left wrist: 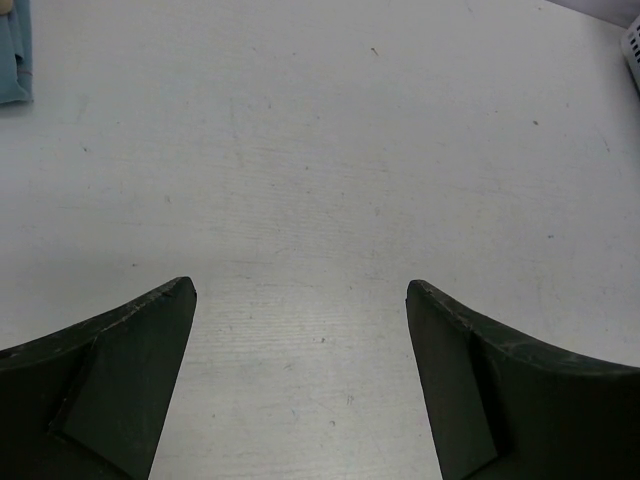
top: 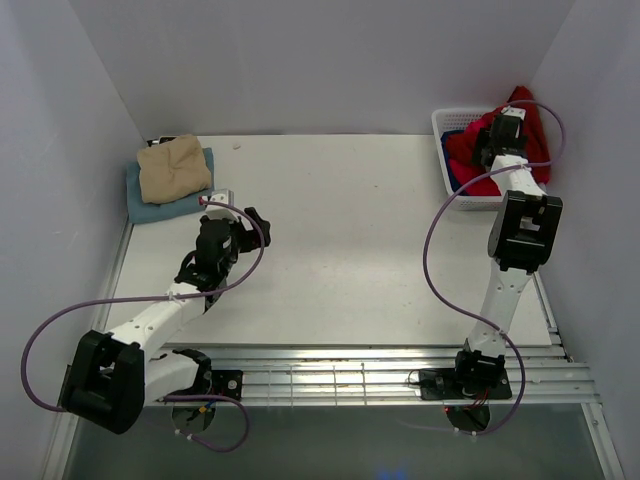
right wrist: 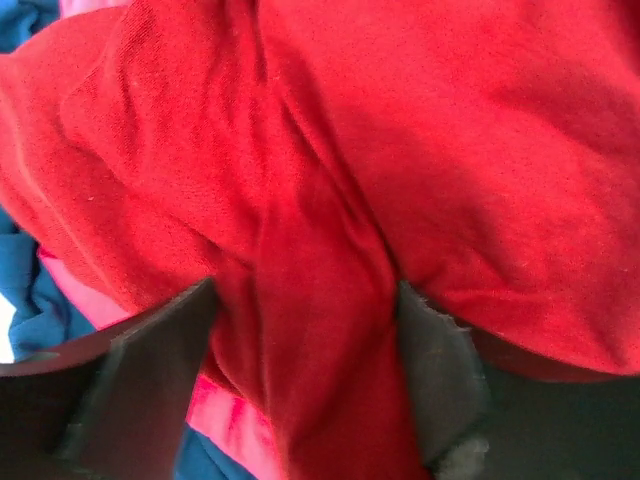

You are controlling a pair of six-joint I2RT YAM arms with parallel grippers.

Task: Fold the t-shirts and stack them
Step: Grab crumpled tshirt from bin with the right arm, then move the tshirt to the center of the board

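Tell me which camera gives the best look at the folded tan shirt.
The top external view: the tan shirt shows whole, folded on the light blue shirt at the far left of the table. The left wrist view catches only a sliver in its top left corner. The right wrist view shows none, only red, pink and blue cloth.

At the table's (top: 360, 230) far-left corner one folded shirt (top: 173, 168) lies on a second shirt (top: 150, 208), with the left gripper (left wrist: 300, 287) over bare table just near-right of them. At the far-right corner stands the basket (top: 445, 120), shirts (top: 520, 125) heaped in it and over its rim, the right gripper (right wrist: 305, 295) among them with a fold between its fingers (right wrist: 150, 380)
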